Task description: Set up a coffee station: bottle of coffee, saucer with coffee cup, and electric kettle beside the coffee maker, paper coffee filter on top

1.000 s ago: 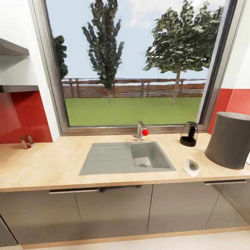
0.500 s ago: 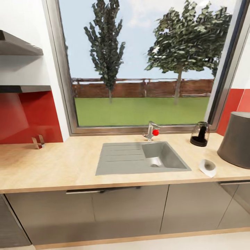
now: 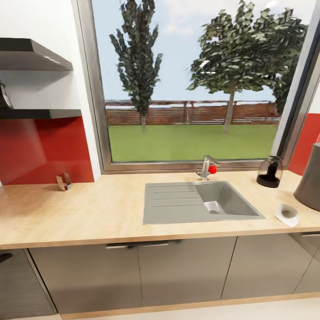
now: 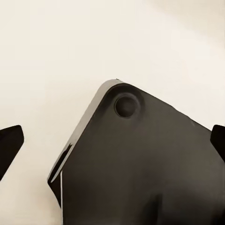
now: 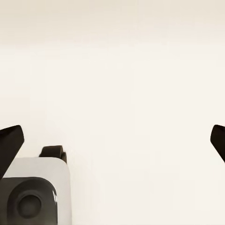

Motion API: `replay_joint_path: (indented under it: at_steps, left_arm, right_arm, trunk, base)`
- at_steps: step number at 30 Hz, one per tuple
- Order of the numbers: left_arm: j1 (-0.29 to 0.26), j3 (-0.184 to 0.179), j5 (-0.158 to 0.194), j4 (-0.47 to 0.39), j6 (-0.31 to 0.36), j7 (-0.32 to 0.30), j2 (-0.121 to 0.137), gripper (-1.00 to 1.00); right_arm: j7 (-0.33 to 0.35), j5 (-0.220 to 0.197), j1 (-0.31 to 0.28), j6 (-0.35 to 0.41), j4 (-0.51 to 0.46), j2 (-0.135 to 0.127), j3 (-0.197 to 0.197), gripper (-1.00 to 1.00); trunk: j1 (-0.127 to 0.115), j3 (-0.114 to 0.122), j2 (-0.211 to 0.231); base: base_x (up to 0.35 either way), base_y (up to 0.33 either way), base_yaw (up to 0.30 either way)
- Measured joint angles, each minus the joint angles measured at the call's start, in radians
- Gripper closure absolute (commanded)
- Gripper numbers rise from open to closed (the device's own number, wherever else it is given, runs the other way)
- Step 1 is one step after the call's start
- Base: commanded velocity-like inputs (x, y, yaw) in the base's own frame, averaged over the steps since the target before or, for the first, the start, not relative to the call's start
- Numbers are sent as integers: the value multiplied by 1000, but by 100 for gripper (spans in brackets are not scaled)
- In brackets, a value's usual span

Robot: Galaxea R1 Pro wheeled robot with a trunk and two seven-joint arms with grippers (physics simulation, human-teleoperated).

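Ahead, the bench [image 3: 89, 213] runs under a wide window, its steel sink [image 3: 200, 202] set right of centre. At about three o'clock the coffee maker [image 3: 310, 180] stands cut by the picture's edge — the electric kettle [image 3: 270, 172] sits behind it near the window sill, and a white paper coffee filter [image 3: 286, 214] lies near the bench's front edge. At nine o'clock, two dark wall shelves [image 3: 35, 113]. Both wrist views look down on pale floor: the left claw [image 4: 112, 140] and right claw [image 5: 112, 140] each show dark fingertips spread wide, released, nothing between them.
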Motion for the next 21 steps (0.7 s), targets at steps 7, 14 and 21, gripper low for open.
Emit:
replay_joint_path:
  at_steps: [7, 14, 21]
  left_arm:
    - [1, 0, 0, 0, 0, 0, -1, -100]
    - [1, 0, 0, 0, -1, 0, -1, -100]
    - [0, 0, 0, 0, -2, 0, -1, -100]
  right_arm:
    - [-1, -3, 0, -5, 0, -2, 0, -100]
    - [-1, -3, 0, -5, 0, -2, 0, -100]
    - [0, -2, 0, -6, 0, -2, 0, -100]
  trunk:
    - [0, 0, 0]
    - [0, 0, 0]
    - [0, 0, 0]
  base:
    - [0, 343, 0]
    - [0, 343, 0]
    - [0, 343, 0]
